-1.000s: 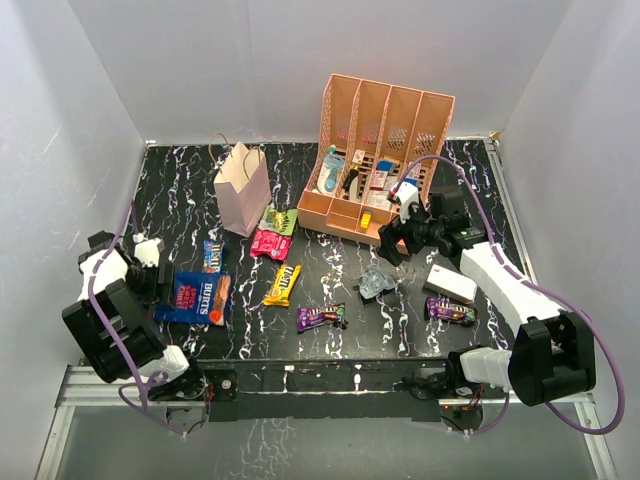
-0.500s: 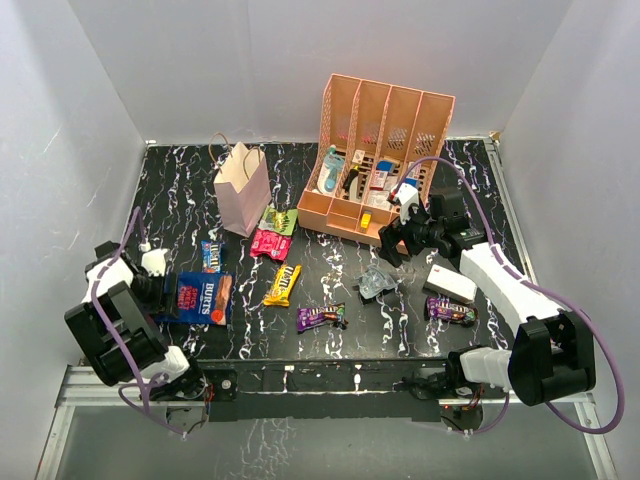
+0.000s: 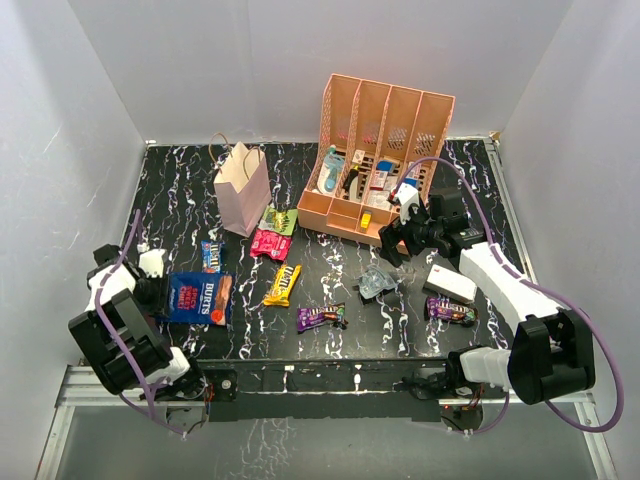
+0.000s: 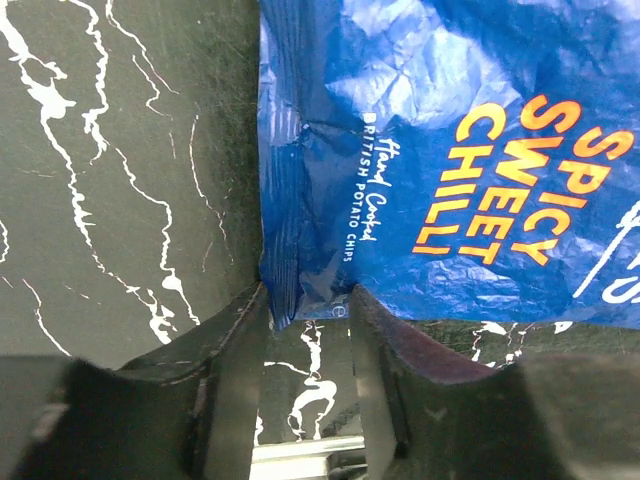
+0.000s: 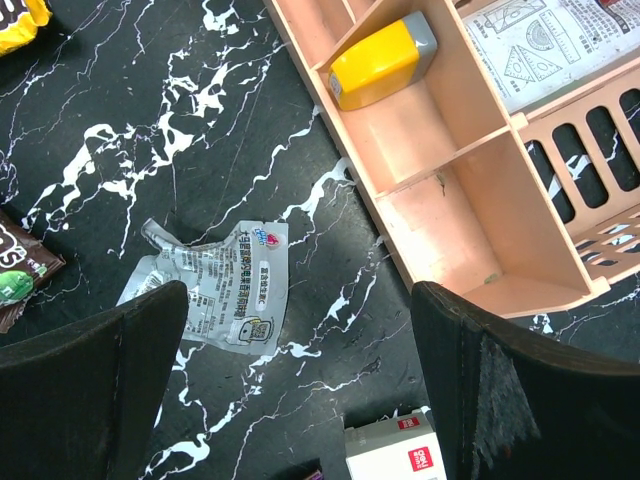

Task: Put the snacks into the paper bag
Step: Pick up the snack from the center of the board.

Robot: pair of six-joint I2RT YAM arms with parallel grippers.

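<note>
Black marble-patterned tabletop (image 3: 180, 180) is enclosed by plain white walls, and the snacks are scattered across its middle and near parts. At the near left, the large blue crisp bag (image 3: 203, 297) is laid flat, and its left corner is bracketed by the fingers of the left gripper (image 4: 308, 305). The jaws are drawn partway in around that corner (whether the foil is actually pinched cannot be told). The pale pink paper bag (image 3: 241, 188) is stood upright at the far left-centre, well apart from the crisp bag.

Just near of the paper bag, a green packet (image 3: 281, 221) and a pink packet (image 3: 269, 243) are found side by side, with a small blue packet (image 3: 212, 256) to their left. A yellow packet (image 3: 283, 284) and a purple wrapper (image 3: 321, 317) are set nearer the centre. A second purple wrapper (image 3: 450, 310) is seen at the near right, just beside a white box (image 3: 450, 283).

The right gripper (image 5: 300, 295) is held above the table with its jaws spread wide and nothing between them. Below it a clear-silver packet (image 5: 225, 290) is lying next to the peach slotted rack (image 3: 385, 120), in whose front tray a small yellow item (image 5: 383, 60) is kept.
</note>
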